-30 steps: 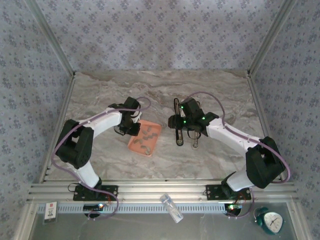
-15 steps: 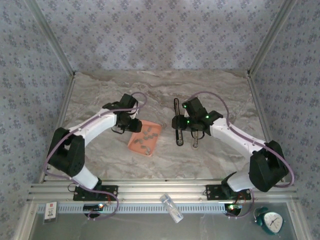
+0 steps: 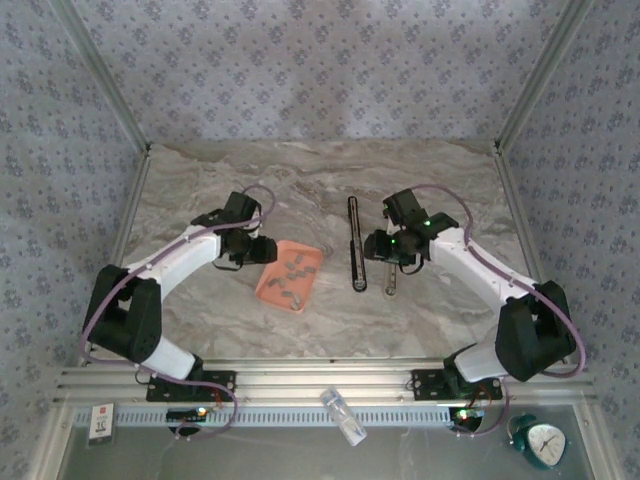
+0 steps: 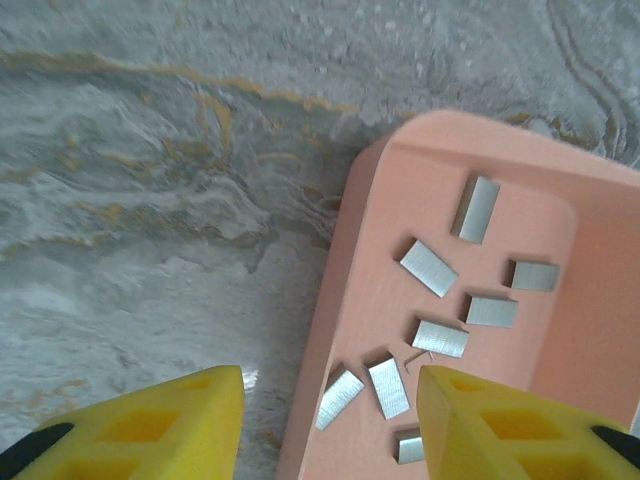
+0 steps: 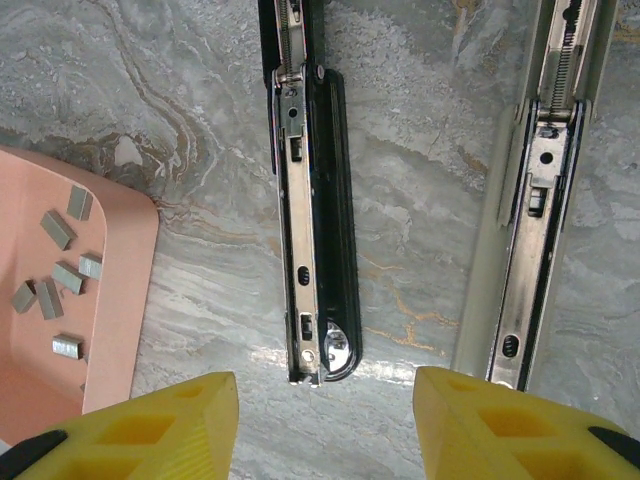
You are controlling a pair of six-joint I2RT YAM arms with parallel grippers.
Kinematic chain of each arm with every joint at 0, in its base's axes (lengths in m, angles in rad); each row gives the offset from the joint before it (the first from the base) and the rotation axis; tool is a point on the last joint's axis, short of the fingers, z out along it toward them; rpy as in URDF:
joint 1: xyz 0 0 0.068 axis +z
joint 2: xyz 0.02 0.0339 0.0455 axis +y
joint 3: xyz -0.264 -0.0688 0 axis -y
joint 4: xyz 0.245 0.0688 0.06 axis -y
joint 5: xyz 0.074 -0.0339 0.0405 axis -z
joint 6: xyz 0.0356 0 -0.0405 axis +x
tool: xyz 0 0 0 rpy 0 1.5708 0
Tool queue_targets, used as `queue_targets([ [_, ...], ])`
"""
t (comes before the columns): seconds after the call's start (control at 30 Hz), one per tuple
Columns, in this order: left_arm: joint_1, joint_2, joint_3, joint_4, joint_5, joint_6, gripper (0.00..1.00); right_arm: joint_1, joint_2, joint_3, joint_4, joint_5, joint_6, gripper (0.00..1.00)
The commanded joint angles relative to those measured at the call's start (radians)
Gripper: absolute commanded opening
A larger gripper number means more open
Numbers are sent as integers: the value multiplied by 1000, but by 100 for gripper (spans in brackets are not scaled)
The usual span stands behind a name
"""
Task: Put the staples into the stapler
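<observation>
From where I stand, the left gripper (image 4: 328,425) hangs at the bottom of its wrist view, straddling the left edge of the salmon tray (image 4: 360,250). Its fingers are roughly half apart with nothing between them. About 10 staples (image 4: 440,338) lie scattered flat inside the tray, right of centre. The right gripper (image 5: 322,425) is likewise parted and empty, just below the black stapler (image 5: 312,230), which lies opened flat with its channel up. A pale stapler (image 5: 535,200) lies to its right. I'd shift the left gripper over 1 strip lying clear of its neighbours, square the fingers across it, then descend straight.
</observation>
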Motion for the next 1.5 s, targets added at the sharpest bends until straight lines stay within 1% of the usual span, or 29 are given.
queue_targets([
  [0.0, -2, 37, -35, 39, 53, -48, 48, 0, 7, 32, -25, -17, -30, 51],
  [0.3, -4, 110, -38, 83, 48, -86, 35, 11, 9, -4, 35, -47, -2, 51],
  [0.47, -4, 134, -25, 104, 47, -124, 25, 12, 10, -6, 46, -53, 1, 51],
  [0.63, -4, 141, -4, 130, 27, -159, 19, 10, 10, -9, 45, -61, 6, 51],
  [0.8, -5, 168, 31, 152, 18, -189, 16, 9, 21, -4, 52, -63, 7, 51],
  [1.2, -19, 226, 100, 165, 20, -216, 15, 18, 59, 35, 74, -49, 7, 51],
  [1.33, -16, 192, 104, 155, 12, -209, 23, 35, 77, 76, 62, -44, 13, 50],
  [1.47, 3, 126, 110, 124, 8, -197, 34, 72, 128, 168, -6, -24, -13, 50],
])
